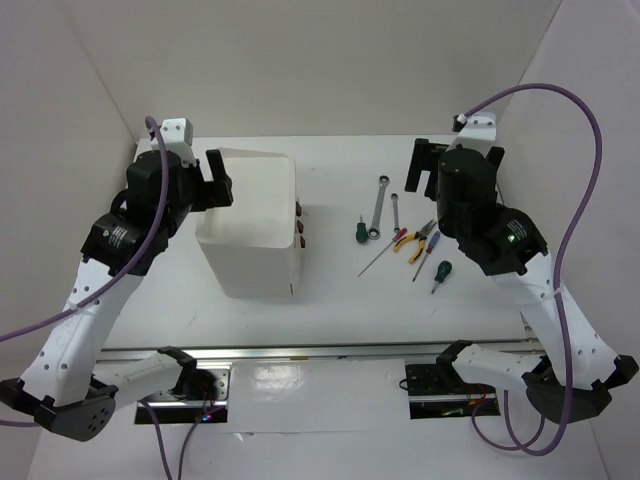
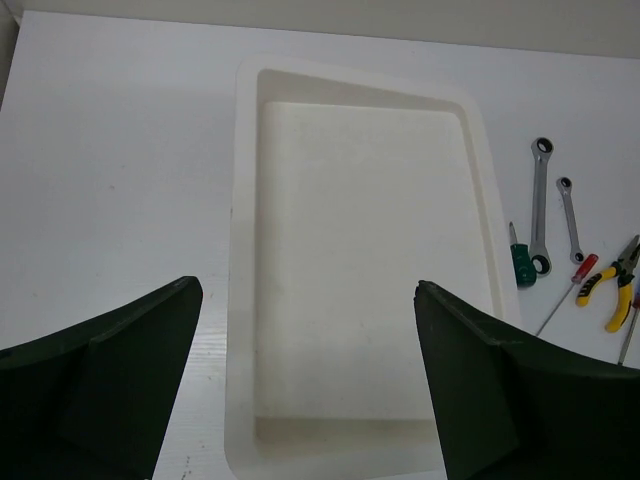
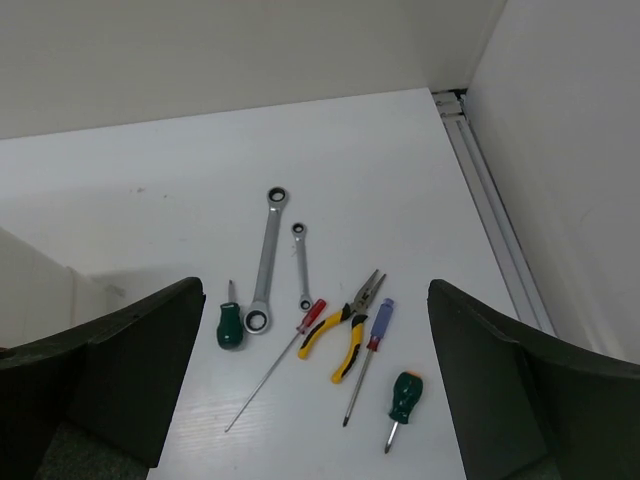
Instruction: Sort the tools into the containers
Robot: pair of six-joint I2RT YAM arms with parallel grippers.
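The tall white box (image 1: 250, 228) stands left of centre, its open top bin showing in the left wrist view (image 2: 243, 250); the bin looks bare inside. The dark drawer handles (image 1: 300, 232) face right. My left gripper (image 1: 217, 181) (image 2: 308, 288) is open and empty above the bin. The tools lie right of the box: a long wrench (image 3: 267, 255), a small wrench (image 3: 300, 262), two green-handled screwdrivers (image 3: 230, 325) (image 3: 403, 397), a thin long red-handled screwdriver (image 3: 272, 368), yellow pliers (image 3: 350, 328) and a purple-handled screwdriver (image 3: 368, 355). My right gripper (image 1: 429, 166) (image 3: 316, 292) is open and empty above them.
White walls close in the table at the back and on both sides. A metal rail (image 3: 495, 215) runs along the right wall. A rail with cable boxes (image 1: 320, 355) lies along the near edge between the arm bases.
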